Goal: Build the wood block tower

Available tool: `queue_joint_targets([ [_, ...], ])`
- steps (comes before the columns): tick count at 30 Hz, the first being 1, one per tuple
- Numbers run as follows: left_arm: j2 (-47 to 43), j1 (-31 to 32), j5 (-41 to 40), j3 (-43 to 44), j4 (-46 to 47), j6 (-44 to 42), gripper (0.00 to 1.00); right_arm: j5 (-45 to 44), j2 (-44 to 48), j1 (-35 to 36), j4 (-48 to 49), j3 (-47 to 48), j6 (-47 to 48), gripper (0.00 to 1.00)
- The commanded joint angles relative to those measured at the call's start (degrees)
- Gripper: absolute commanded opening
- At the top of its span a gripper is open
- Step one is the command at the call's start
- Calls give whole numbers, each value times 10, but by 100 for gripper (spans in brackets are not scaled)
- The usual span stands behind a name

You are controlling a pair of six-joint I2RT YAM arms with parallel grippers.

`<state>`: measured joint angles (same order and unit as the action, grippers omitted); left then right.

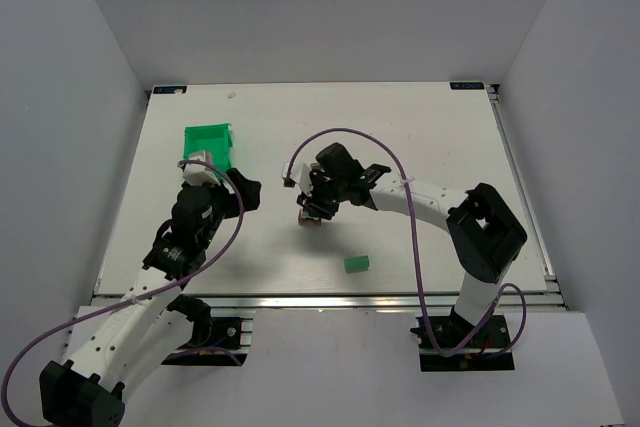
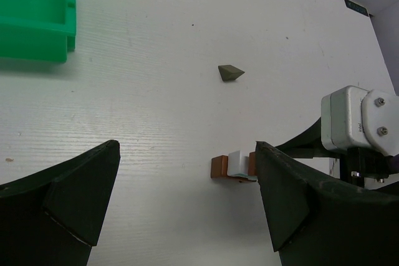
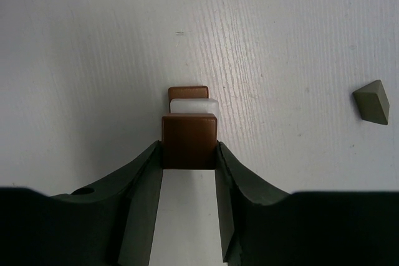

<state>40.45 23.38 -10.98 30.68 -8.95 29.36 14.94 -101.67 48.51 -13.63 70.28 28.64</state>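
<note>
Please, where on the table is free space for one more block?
Widest free patch: the table's far right, between the right arm and the far edge. Also free: the near strip between the left arm and the green block. Crowded: the centre, where the right tool grips a brown block by a white block, and around the green bin.

Reads as a robotics lab, set up as a closed test cell. Boxed in on three sides by bare pale walls (image 1: pixel 320 17) and floored with a plain white bench (image 1: pixel 420 127). Edged along the near side with an aluminium rail (image 1: pixel 330 297). Fitted with a left arm (image 1: pixel 120 322) and a right arm (image 1: pixel 430 202), white and black, bolted down on black base plates (image 1: pixel 225 332). Strung with loose purple cable (image 1: pixel 350 131). Tagged at the far corners with small dark labels (image 1: pixel 168 90). Stocked with a green plastic bin (image 1: pixel 208 142).
</note>
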Motion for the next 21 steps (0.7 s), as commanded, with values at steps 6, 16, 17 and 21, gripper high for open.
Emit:
queue_joint_targets([
  [6,2,-2,9,-3,8,-6,98,6,14,3,6,-5,-1,42],
  [16,2,-2,10,-4,9,-6,98,5,9,3,4,-6,-3,43],
  [17,1,-2,10,-4,9,-6,98,5,9,3,4,-6,-3,43],
  [21,1,-2,11,-4,9,-5,98,4,4,2,4,-7,-4,44],
])
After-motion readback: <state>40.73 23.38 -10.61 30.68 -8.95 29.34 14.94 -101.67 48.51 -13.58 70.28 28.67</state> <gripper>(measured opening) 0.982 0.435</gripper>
